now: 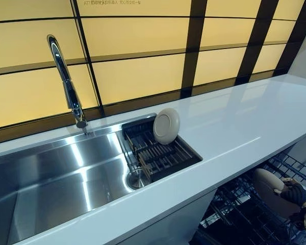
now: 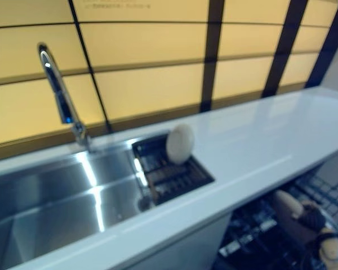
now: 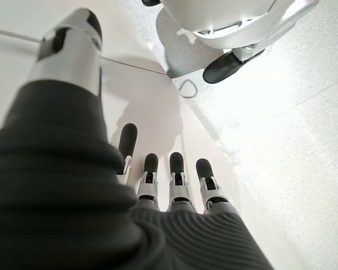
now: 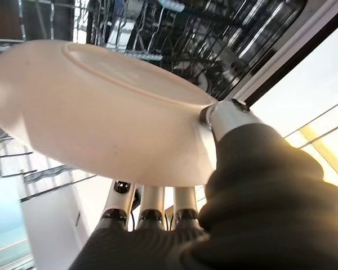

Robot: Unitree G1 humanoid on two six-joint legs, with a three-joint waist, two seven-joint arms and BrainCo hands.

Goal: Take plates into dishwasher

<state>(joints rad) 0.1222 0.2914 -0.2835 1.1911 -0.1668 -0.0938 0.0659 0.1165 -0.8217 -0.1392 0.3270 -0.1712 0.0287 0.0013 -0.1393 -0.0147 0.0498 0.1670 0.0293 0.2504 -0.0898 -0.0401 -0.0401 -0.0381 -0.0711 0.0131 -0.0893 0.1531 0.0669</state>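
My right hand [image 1: 294,194] is down at the lower right, below the counter edge, shut on a beige plate [image 1: 269,188] over the dishwasher's wire rack [image 1: 290,166]. In the right wrist view the plate [image 4: 101,118] fills the picture, pinched between my thumb [image 4: 225,115] and the fingers [image 4: 152,202] under it, with the rack's tines [image 4: 174,34] behind. A second beige plate [image 1: 166,125] stands on edge in the dark drying rack [image 1: 160,153] at the sink's right end. My left hand [image 3: 158,185] shows only in its wrist view, fingers straight, hanging beside a white cabinet face.
A steel sink [image 1: 56,178] with a tall chrome faucet [image 1: 66,81] lies to the left. The white countertop [image 1: 245,117] runs to the right above the open dishwasher. Yellow wall panels [image 1: 143,51] stand behind.
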